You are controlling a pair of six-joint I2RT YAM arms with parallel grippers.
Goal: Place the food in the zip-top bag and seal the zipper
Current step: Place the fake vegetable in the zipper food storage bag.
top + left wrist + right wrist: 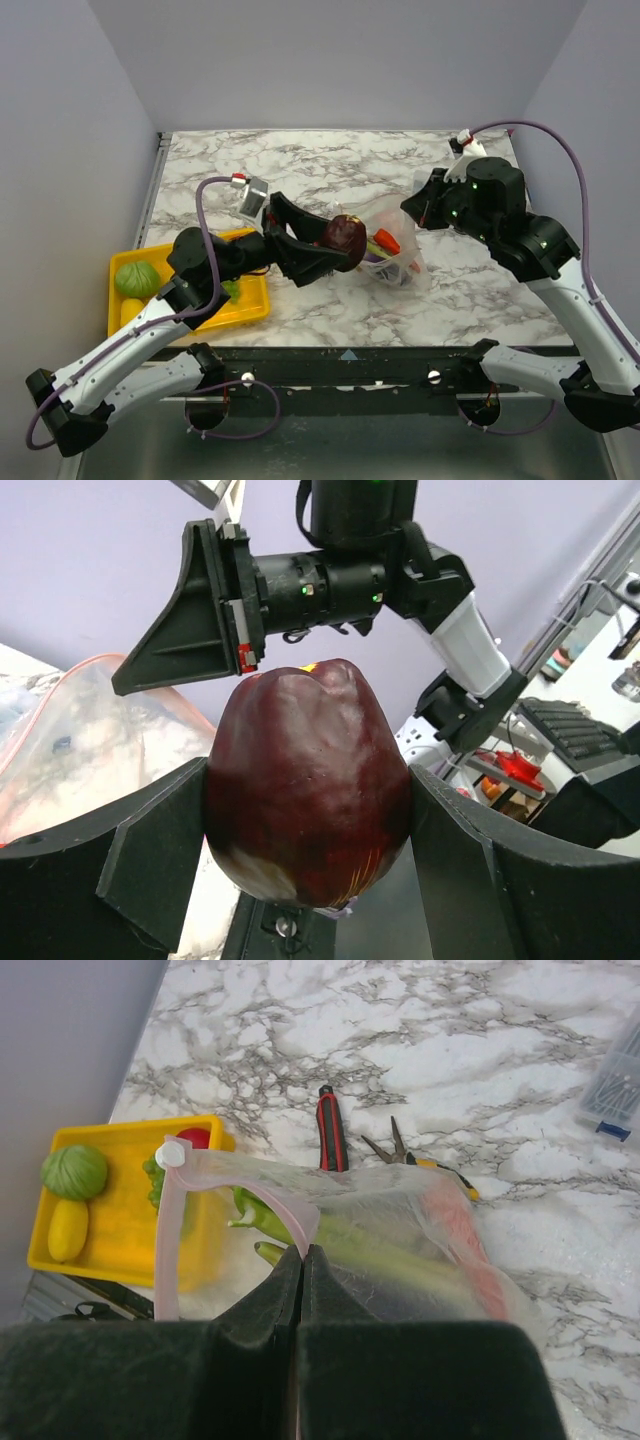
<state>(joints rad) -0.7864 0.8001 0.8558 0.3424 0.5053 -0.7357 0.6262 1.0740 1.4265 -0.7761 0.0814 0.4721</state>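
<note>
My left gripper (340, 243) is shut on a dark red toy fruit (346, 232), held above the table just left of the zip-top bag (398, 255); in the left wrist view the fruit (308, 780) fills the space between both fingers. My right gripper (418, 208) is shut on the bag's pinkish zipper (168, 1240) at the rim and holds the mouth up. The bag (420, 1250) holds green celery (300, 1225) and an orange piece (386, 240). A tomato (198, 1138), grapes (155, 1182), a green ball (75, 1170) and a yellow fruit (68, 1230) lie in the tray.
The yellow tray (250, 300) sits at the table's front left. A red utility knife (328, 1130) and yellow-handled pliers (410, 1155) lie on the marble behind the bag. A clear box (615, 1090) stands at the far right.
</note>
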